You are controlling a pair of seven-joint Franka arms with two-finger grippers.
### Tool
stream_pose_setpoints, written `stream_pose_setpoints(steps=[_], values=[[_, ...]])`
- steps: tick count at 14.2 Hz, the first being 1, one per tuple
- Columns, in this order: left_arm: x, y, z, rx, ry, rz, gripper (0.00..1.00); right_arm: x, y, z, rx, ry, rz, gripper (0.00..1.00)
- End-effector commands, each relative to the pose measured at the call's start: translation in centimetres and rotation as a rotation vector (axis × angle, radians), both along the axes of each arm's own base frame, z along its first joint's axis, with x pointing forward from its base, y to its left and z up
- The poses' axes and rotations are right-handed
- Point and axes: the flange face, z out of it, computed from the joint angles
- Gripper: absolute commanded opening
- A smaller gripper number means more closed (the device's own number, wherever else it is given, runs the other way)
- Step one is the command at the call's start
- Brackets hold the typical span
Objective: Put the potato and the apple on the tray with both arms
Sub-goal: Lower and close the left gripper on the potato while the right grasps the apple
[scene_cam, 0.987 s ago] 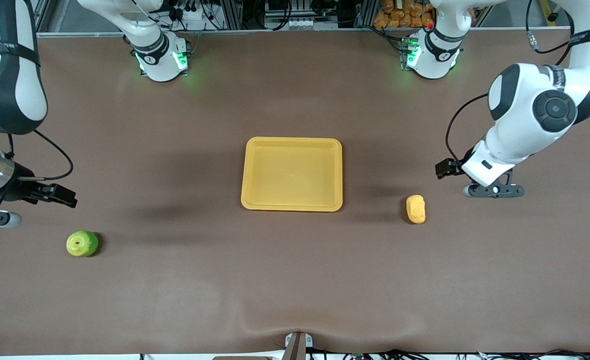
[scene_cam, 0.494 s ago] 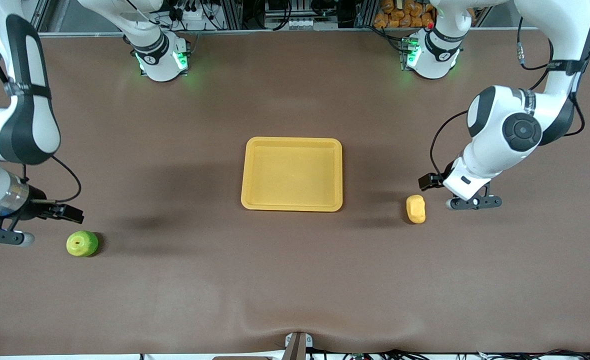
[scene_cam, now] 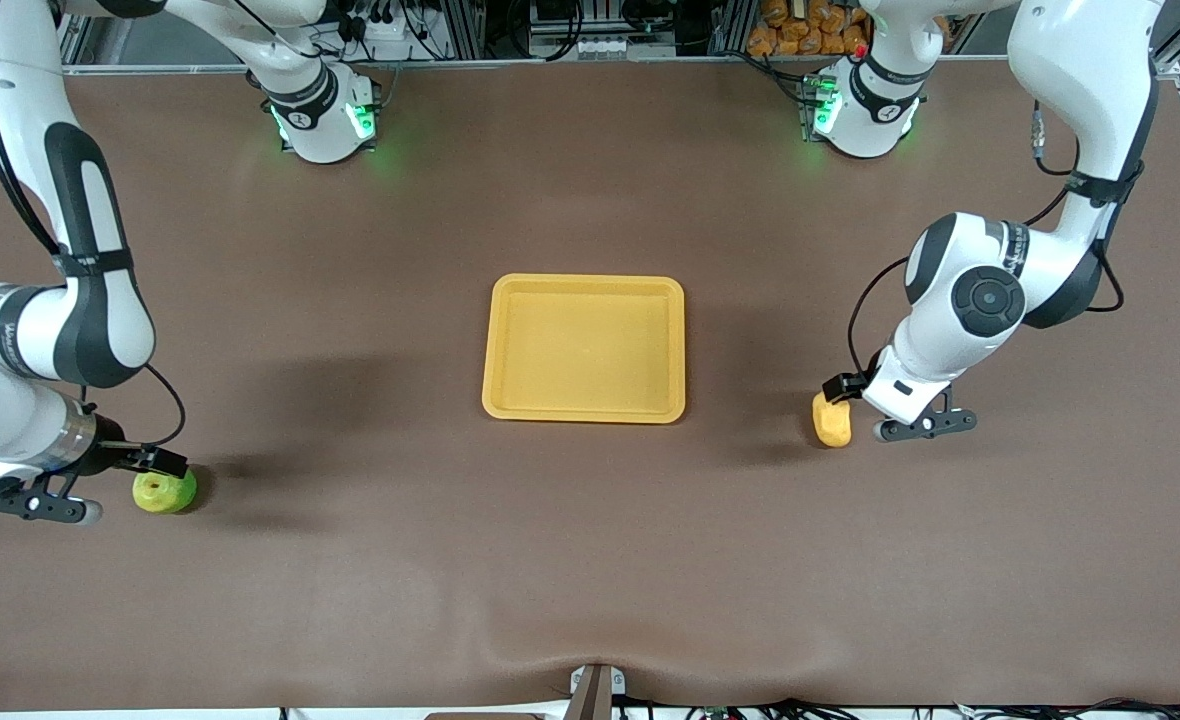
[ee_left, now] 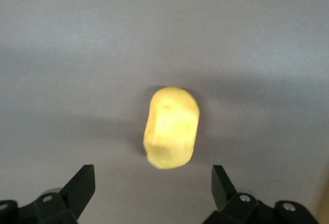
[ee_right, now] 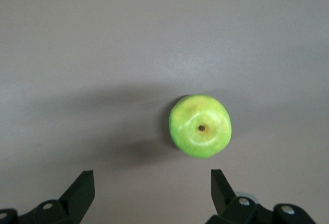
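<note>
The yellow-orange tray lies in the middle of the brown table with nothing in it. The lumpy potato rests toward the left arm's end, and my left gripper hangs open low over the potato's end nearest the bases. In the left wrist view the potato lies just ahead of the left gripper, not between the fingers. The green apple sits toward the right arm's end, stem dimple up. My right gripper hovers open at its edge. The right wrist view shows the apple ahead of the right gripper.
Both arm bases stand along the table edge farthest from the front camera. Racks and cables crowd the space past them. A small bracket sticks up at the edge nearest the front camera. Bare brown table separates each fruit from the tray.
Both arms have swung down and inward. The left gripper came from beside the potato to over it, and the right gripper dropped toward the apple. Fruit and tray stayed put.
</note>
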Motion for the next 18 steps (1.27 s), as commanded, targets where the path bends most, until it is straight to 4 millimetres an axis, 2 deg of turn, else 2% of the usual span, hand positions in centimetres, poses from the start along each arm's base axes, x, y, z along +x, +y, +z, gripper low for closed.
stream_pose_setpoints(steps=[1,4,6,9,12,18], values=[[0.3,-1.4,-1.5,-0.007,-0.022,0.011,1.00,1.4,-3.1,-0.8,-0.007,-0.001,-0.015,1.00],[0.3,-1.4,-3.3,0.002,-0.012,-0.009,0.97,1.6,-3.4,-2.2,-0.011,0.015,-0.014,1.00],[0.2,-1.3,-4.5,0.008,0.004,-0.016,0.94,1.7,-4.3,-3.3,-0.008,0.022,-0.003,1.00],[0.4,-1.5,-5.0,-0.003,-0.008,-0.020,0.87,1.8,-4.7,-4.1,-0.002,0.032,-0.003,1.00],[0.7,-1.7,-5.4,-0.007,-0.008,-0.022,0.86,1.7,-4.8,-5.8,0.004,0.055,-0.007,1.00],[1.3,-1.4,-6.2,0.002,-0.015,-0.034,0.83,1.9,-5.4,-7.3,0.003,0.083,0.034,1.00]])
